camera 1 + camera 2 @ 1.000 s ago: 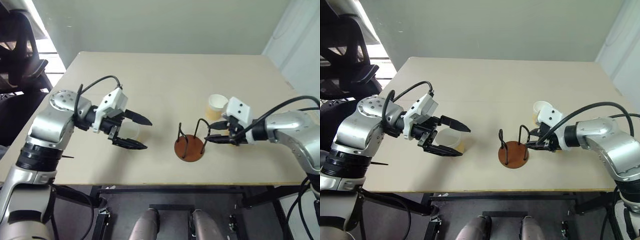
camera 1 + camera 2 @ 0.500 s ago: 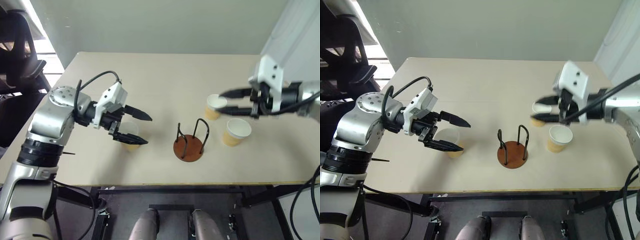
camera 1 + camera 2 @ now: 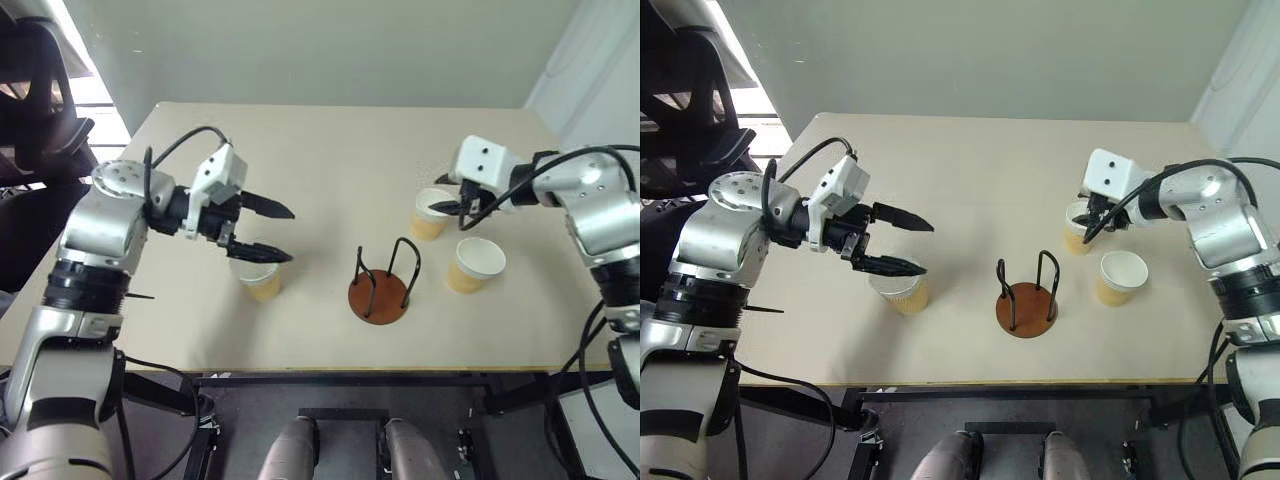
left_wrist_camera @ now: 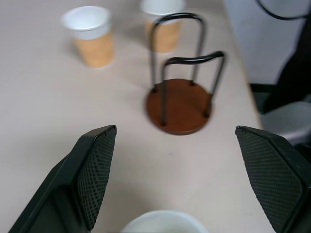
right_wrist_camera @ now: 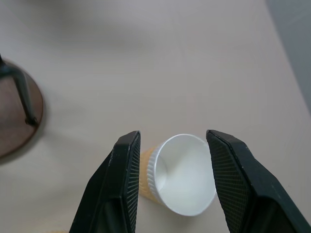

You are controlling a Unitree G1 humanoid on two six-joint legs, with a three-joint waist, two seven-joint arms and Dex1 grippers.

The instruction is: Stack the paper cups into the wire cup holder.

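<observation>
Both grippers gape empty (left gripper (image 3: 262,229) wider), right gripper (image 5: 171,183) straddling a paper cup (image 5: 181,174) untouched.

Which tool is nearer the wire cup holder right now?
Right, by a little. The right tool hangs over a paper cup just behind-right of the wire cup holder; the left tool is open above another cup farther left.

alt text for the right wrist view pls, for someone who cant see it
The right gripper hangs open above an upright paper cup on a beige table, its two black fingers framing the white rim without touching it. Part of the wire cup holder and its brown base sits off to one side.
</observation>
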